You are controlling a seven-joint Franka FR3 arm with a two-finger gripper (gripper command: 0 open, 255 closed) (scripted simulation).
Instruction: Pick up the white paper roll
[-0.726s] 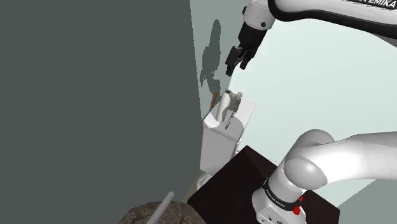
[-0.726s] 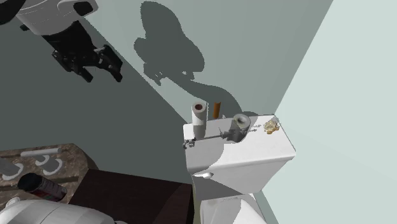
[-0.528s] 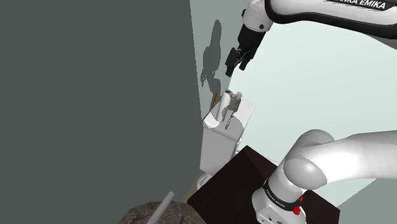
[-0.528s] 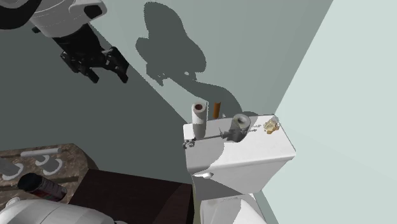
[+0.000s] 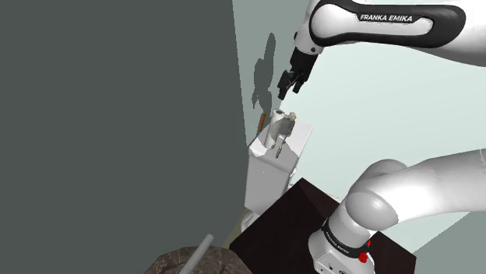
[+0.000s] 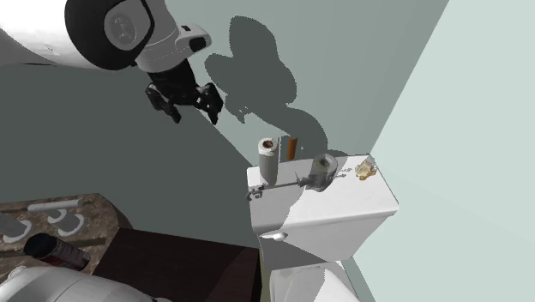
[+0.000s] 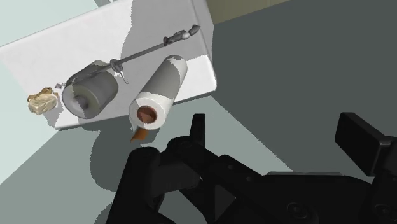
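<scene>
Nothing of the pick-up is done yet. The upright white paper roll with a brown core [image 6: 268, 160] stands untouched on the white toilet tank [image 6: 343, 206], at its wall-side edge. The approach, the closing and the lift all remain. The black two-finger gripper [image 6: 184, 105] hangs well above the tank, spread and empty, on the outstretched arm.

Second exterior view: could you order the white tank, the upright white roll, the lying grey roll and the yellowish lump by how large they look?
1. white tank, clearly largest.
2. upright white roll and lying grey roll: close; the grey one is seen end-on, so I do not rank them.
3. yellowish lump, smallest.
</scene>
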